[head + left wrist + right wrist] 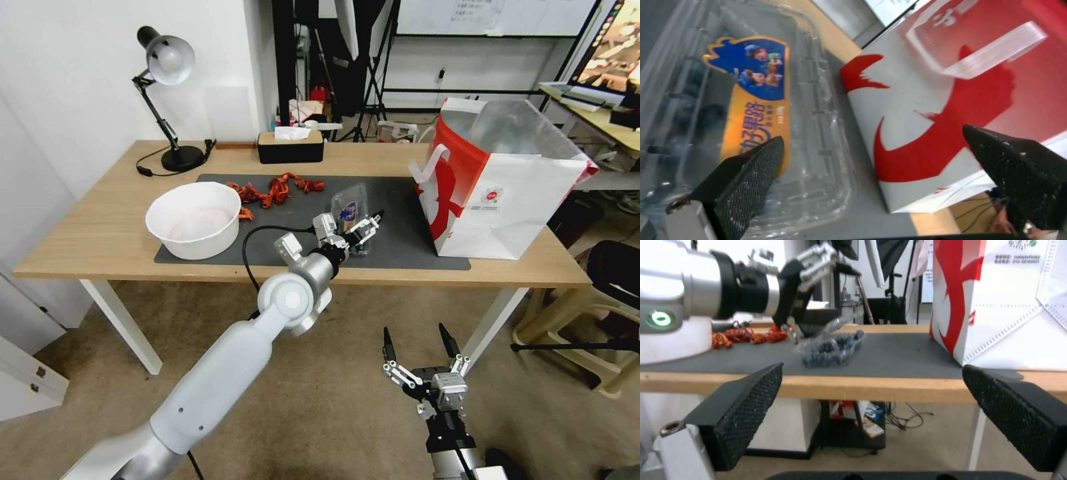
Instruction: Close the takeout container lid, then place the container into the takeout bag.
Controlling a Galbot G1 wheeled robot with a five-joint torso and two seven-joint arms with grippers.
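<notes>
So the left pincer (363,230) is out over the dark mat (400,220) on the tabletop (100,227), spread wide with nothing gripped. Right at it sits the takeout container (351,220), the little clear clamshell with blueberries. The lid (349,203) is tipped up, not pressed down yet, standing just behind the pincer's tips. From the left wrist camera one finger (744,186) overlaps the lid's label edge, the other finger (1018,170) hangs off toward the takeout bag (497,193); can't tell if that first finger actually touches the plastic. From the right wrist camera the left pincer (811,265) reaches in nearly level at the raised lid from the left, with the berry tray (833,348) flat on the mat below it.

The bag stands upright, well off to the far side of the left pincer, mouth open, silver lining showing.

On the other side of that pincer there's a big white bowl (193,220), and past it a scatter of red crawfish (273,189).

The right pincer (421,347) is moving in front of the table, slightly above tabletop height, fingers wide apart and empty.
</notes>
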